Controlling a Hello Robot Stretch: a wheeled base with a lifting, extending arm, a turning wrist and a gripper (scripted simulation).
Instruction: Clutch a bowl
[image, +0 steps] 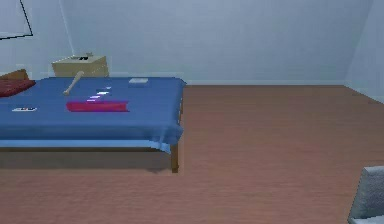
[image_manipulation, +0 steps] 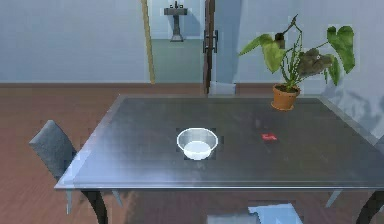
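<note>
Arm side view: round silvery metal bowl (image_manipulation: 197, 143) sat mid-tabletop on glossy grey rectangular table (image_manipulation: 130, 130).
Forward view: soft blue-covered bed (image: 150, 100) lay there.
Gripper: couldn't tell its state.

No text can be read. Pale marks above the red thing (image: 97, 106) on the bed (image: 150, 100) are too small to make out.

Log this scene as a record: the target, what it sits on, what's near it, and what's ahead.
target: bowl, upright, near the table's middle
support: table
also on table: small red thing; potted plant at the far edge
beside table: chair
ahead: bed with a flat red thing on it
</note>
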